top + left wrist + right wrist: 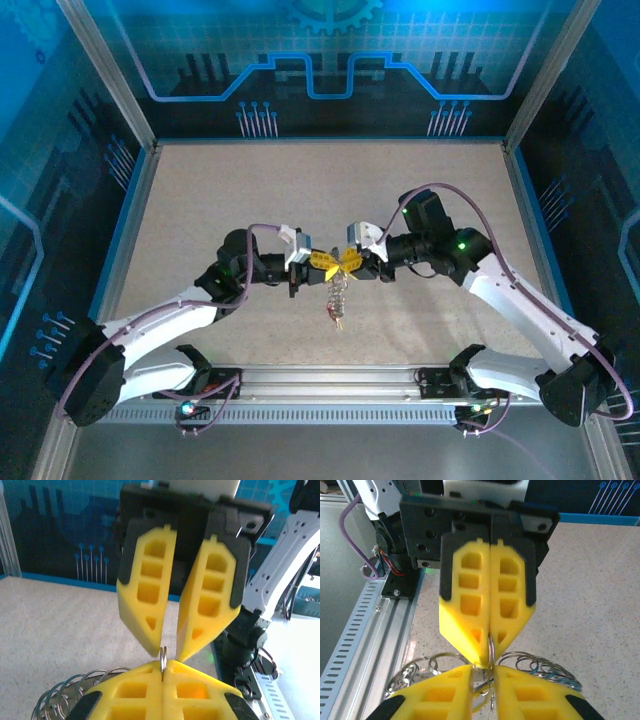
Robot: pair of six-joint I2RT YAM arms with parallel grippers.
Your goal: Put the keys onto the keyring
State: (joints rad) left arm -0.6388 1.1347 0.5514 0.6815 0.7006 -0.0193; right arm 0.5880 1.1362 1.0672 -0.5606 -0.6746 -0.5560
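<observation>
Above mid-table, the left gripper (320, 261) is sitting at 9 o'clock of the meeting point and pinching the keyring (163, 656) edge-on, fingers fully closed on its thin rim. The keys (338, 300) are dangling from it toward 6 o'clock in the top view. The right gripper (351, 262), at 3 o'clock, is straddling the same rim with fingers narrowly parted, not clamping. Risk, as I judge it: one thin pinch is carrying everything, so the dangling weight could be twisting the ring loose.

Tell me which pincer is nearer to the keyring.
Left. The left pincer is shut on the keyring, gripping its edge. The right pincer faces it, fingertips slightly apart either side of the ring.
</observation>
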